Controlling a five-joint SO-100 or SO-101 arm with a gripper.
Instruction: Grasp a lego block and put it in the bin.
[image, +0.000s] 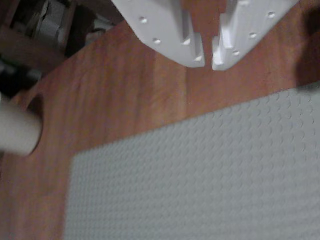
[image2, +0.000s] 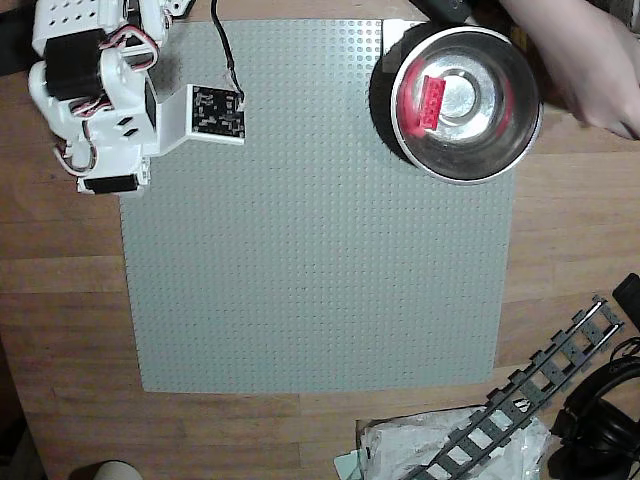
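In the overhead view, a wooden table (image2: 60, 300) holds a large grey studded baseplate (image2: 315, 240) that fills most of the middle. A white robot arm (image2: 100, 90) sits folded at the top left corner, partly over the plate's edge, with a small black circuit board (image2: 218, 110) on its white mount.

At the top right, a shiny round steel bowl (image2: 495, 160) rests on the corner of the baseplate. A small red-pink lego block (image2: 428, 103) lies inside it, on the left side of the flat bottom, and its colour reflects on the bowl's walls. A person's hand (image2: 585, 60) reaches in from the top right edge, just beside the bowl's rim.

Along the bottom right lie a grey toy rail track (image2: 540, 390), a crumpled clear plastic bag (image2: 420, 445), and black headphones (image2: 600, 410).

In the wrist view, the gripper (image: 208, 61) hangs over bare wood just beyond the baseplate's edge. Its 2 white fingers (image: 170, 30) are nearly together, with only a thin slit between the tips, and they hold nothing. A pale cylinder (image: 17, 132) shows at the left edge.
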